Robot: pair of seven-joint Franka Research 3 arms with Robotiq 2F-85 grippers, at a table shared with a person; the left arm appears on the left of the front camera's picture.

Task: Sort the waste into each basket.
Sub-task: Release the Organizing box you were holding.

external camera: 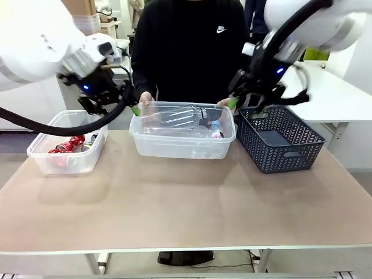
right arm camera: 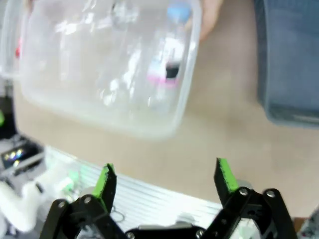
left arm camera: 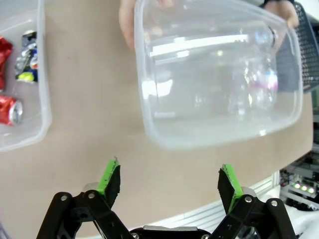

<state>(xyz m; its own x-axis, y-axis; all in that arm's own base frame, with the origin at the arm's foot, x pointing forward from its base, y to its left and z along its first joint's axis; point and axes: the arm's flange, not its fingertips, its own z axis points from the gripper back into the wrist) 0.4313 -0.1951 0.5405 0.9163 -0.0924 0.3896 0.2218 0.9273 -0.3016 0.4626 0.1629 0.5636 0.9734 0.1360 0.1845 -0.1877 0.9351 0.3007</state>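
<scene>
risk first: a person's hands (external camera: pixel 145 97) grip both ends of the middle tub (external camera: pixel 182 137), so either tool moving toward it could meet fingers, and the tub could shift under a reach. the left tool (external camera: pixel 129 100) hangs just beside the tub's left end, its jaws wide and holding nothing; the right tool (external camera: pixel 241 99) hangs by the right end, near the dark blue basket (external camera: pixel 279 139), likewise wide and empty. clear bottles (external camera: pixel 177 118) lie jumbled in the middle tub, smooth and glossy, likely slippery and easily crushed under the green pads. red and silver cans (external camera: pixel 68 145), crumpled and shiny, sit in the left tub (external camera: pixel 67 142) on the tan matte bench (external camera: pixel 186 203). both tubs are thin see-through plastic with rounded corners and rolled rims, and the basket has lattice walls.
</scene>
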